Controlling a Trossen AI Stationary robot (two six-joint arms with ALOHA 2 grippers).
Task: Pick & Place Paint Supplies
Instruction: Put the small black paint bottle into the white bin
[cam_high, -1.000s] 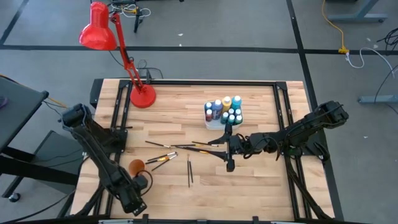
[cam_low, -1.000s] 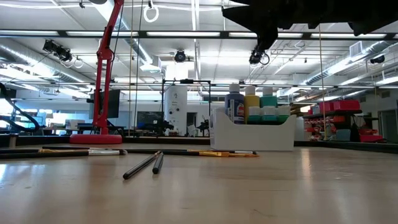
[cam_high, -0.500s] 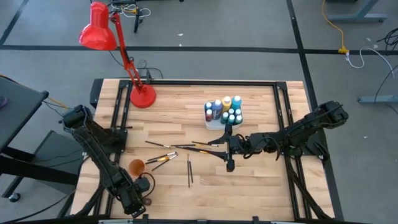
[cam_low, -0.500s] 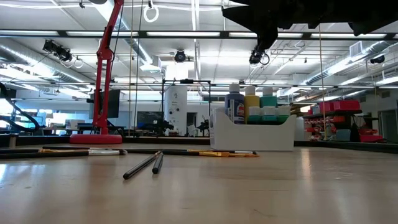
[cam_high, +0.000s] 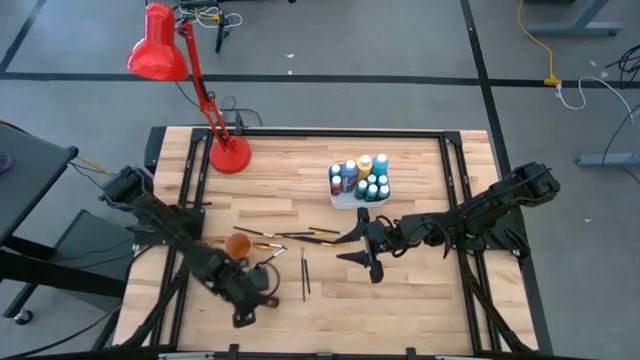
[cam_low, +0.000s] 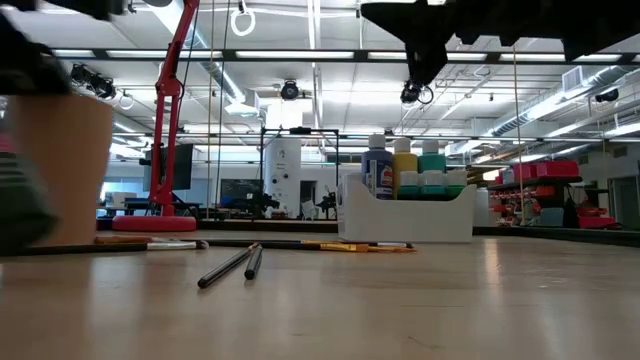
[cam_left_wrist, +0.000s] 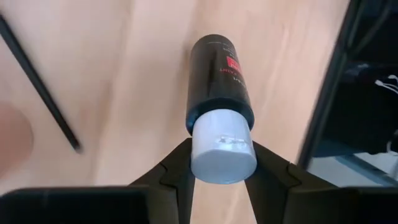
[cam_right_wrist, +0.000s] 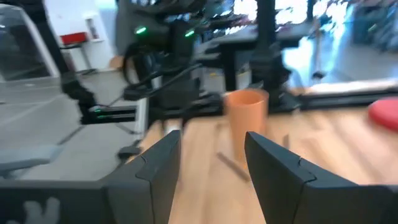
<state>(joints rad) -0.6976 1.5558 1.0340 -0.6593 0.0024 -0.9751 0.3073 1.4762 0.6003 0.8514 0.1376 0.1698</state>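
Gripping a dark paint bottle (cam_left_wrist: 219, 81) by its white cap, the left end effector (cam_left_wrist: 219, 177) hangs over the front left of the worktop (cam_high: 420, 290), near the orange cup (cam_high: 237, 245) and scattered paintbrushes (cam_high: 305, 276). Its counterpart, the right end effector (cam_high: 358, 246), hovers wide apart and holding nothing, just in front of the white tray (cam_high: 345, 201) of bottles

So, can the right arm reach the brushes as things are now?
Probably yes. The right gripper hangs, jaws open, just beside the brushes, with nothing between them. The left gripper, shut on a bottle, is away near the table's left front.
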